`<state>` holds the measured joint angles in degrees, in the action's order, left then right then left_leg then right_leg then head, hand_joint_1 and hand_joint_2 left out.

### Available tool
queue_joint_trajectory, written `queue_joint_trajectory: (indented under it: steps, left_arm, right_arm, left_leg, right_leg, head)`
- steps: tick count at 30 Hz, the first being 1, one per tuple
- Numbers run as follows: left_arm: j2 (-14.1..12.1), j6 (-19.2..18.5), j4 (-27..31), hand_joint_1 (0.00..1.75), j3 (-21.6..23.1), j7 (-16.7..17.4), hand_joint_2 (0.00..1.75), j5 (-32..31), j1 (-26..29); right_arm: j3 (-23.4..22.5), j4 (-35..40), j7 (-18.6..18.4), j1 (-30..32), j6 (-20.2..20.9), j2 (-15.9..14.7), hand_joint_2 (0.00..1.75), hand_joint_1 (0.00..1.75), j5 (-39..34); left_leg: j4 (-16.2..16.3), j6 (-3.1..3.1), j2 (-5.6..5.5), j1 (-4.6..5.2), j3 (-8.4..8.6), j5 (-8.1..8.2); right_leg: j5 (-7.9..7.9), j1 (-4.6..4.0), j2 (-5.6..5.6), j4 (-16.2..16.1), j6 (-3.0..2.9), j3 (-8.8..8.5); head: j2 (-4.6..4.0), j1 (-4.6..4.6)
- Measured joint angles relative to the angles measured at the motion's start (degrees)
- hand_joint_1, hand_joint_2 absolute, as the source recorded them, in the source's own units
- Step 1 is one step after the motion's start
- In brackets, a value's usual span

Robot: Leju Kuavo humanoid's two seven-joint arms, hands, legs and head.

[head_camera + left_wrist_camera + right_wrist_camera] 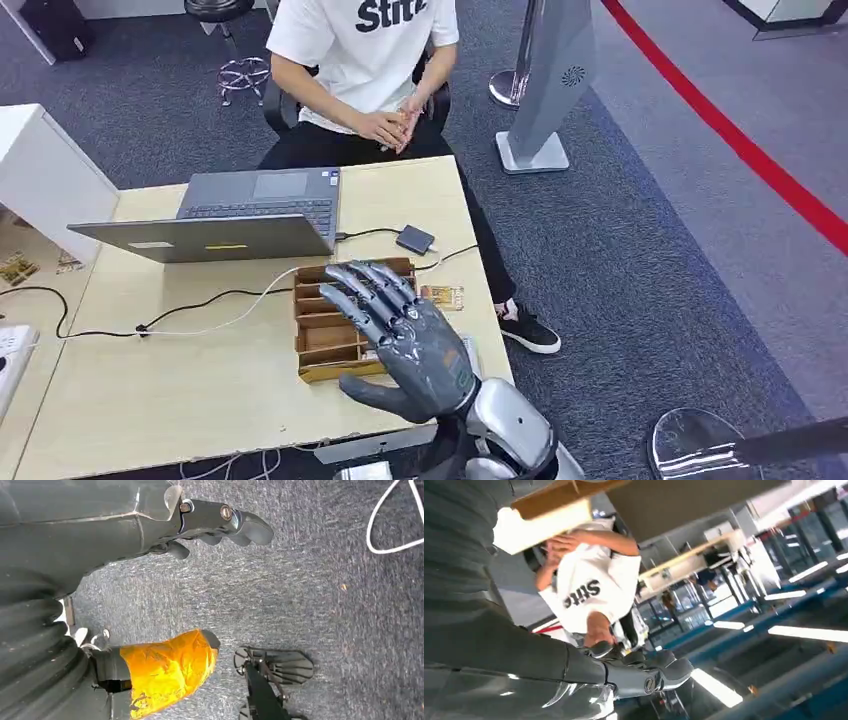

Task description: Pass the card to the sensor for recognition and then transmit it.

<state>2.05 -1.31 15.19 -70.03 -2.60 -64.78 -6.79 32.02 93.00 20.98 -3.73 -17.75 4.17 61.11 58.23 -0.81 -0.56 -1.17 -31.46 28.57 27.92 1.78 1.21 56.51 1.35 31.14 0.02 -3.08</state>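
Observation:
My right hand (400, 335) hovers palm forward with its fingers spread and tilted up over the wooden divided box (318, 345) near the table's right front edge, holding nothing. In the right wrist view the same hand (644, 672) has its fingers loose with nothing between them. A small printed card (443, 297) lies flat on the table just right of the box, beside my fingertips. The small dark sensor (415, 239) sits farther back, wired to the laptop. My left hand (215, 527) hangs above the grey carpet, fingers loosely bent and holding nothing.
An open grey laptop (240, 215) stands at the back of the wooden table (180, 380), with black and white cables trailing left. A person in a white shirt (360, 60) sits behind the table, hands clasped. A grey stand (545, 90) rises at the right.

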Motion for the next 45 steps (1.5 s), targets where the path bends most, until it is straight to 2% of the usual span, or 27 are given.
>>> queue_joint_trajectory:
  steps: [13, 14, 16, 17, 18, 21, 28, 38, 45]
  left_arm:
    - [0.0, 0.1, 0.0, 0.0, -0.3, 0.0, 1.75, 0.0, 0.0]
    - [0.0, -0.1, 0.0, 0.0, -0.3, 0.0, 1.75, 0.1, 0.0]
    - [-0.2, -1.0, 0.0, 0.0, -0.4, 0.0, 1.75, 0.2, -0.1]
    - [-0.2, -1.3, 0.0, 0.0, -0.4, 0.0, 1.75, 0.2, -0.5]
    - [-0.2, -1.4, 0.0, 0.0, -0.4, 0.0, 1.75, 0.2, -0.6]
    - [-0.4, -1.5, 0.0, 0.0, -0.4, 0.1, 1.75, 0.1, -0.4]
    - [-0.4, -1.6, 0.0, 0.0, -0.4, 0.2, 1.75, -0.6, -0.5]
    - [-0.5, -1.4, 0.0, 0.0, -0.6, 0.2, 1.75, -1.0, -0.4]
    - [-0.5, -1.4, 0.0, 0.0, -1.3, 0.2, 1.75, -1.2, -0.4]
  right_arm:
    - [-0.1, -1.6, -1.0, 1.3, 0.4, -1.2, 1.75, 0.0, 0.9]
    - [0.0, -2.1, -3.1, 0.9, 2.3, -1.2, 1.75, 0.0, 2.9]
    - [1.7, -10.1, -13.4, -3.4, 9.4, -0.9, 1.75, 0.0, 13.9]
    - [2.4, -15.7, -16.7, -5.1, 10.3, -0.3, 1.75, 0.0, 17.6]
    - [2.6, -20.6, -17.8, -6.2, 8.9, 0.2, 1.75, 0.0, 18.7]
    - [3.8, -29.2, -18.4, -9.1, 5.5, 1.4, 1.75, 0.0, 18.8]
    - [4.0, -37.4, -18.7, -11.4, 6.8, 2.3, 1.75, 0.0, 19.0]
    - [4.0, -38.8, -19.2, -11.8, 6.4, 2.8, 1.75, 0.0, 20.0]
    - [3.3, -34.4, -18.0, -10.0, 4.1, 2.7, 1.75, 0.0, 19.7]
  left_leg:
    - [0.0, 0.0, -0.01, 0.0, -0.02, -0.01]
    - [0.0, -0.01, 0.0, 0.0, -0.04, -0.01]
    - [0.0, -0.01, 0.33, -0.02, 0.15, -0.01]
    - [0.0, 0.0, 0.26, -0.02, 0.14, -0.02]
    - [0.0, 0.1, 0.04, -0.02, 0.06, -0.12]
    - [0.0, 0.04, 0.0, -0.02, 0.07, -0.18]
    - [0.0, 0.04, -0.12, -0.01, -0.01, -0.17]
    - [0.0, 0.05, -0.11, -0.01, 0.03, -0.17]
    - [0.0, 0.04, -0.12, -0.01, 0.01, -0.17]
  right_leg:
    - [-0.01, 0.0, 0.0, 0.0, 0.0, -0.03]
    - [-0.01, 0.0, 0.0, 0.0, 0.0, -0.04]
    - [-0.06, -0.03, 0.22, 0.0, -0.03, -0.04]
    - [-0.05, -0.02, 0.15, 0.0, -0.02, -0.1]
    - [-0.05, -0.03, -0.06, 0.0, -0.01, -0.11]
    - [-0.1, -0.03, -0.02, 0.0, -0.04, -0.06]
    - [-0.08, -0.02, -0.15, 0.0, -0.02, -0.07]
    - [-0.09, -0.02, -0.15, 0.0, -0.02, -0.08]
    - [-0.08, -0.02, -0.14, 0.0, -0.02, -0.05]
  head:
    - [0.0, 0.0]
    - [0.0, 0.0]
    - [0.0, 0.04]
    - [0.0, 0.11]
    - [0.0, -0.07]
    - [0.0, 0.09]
    - [0.0, 0.0]
    - [0.0, 0.0]
    - [0.0, 0.02]
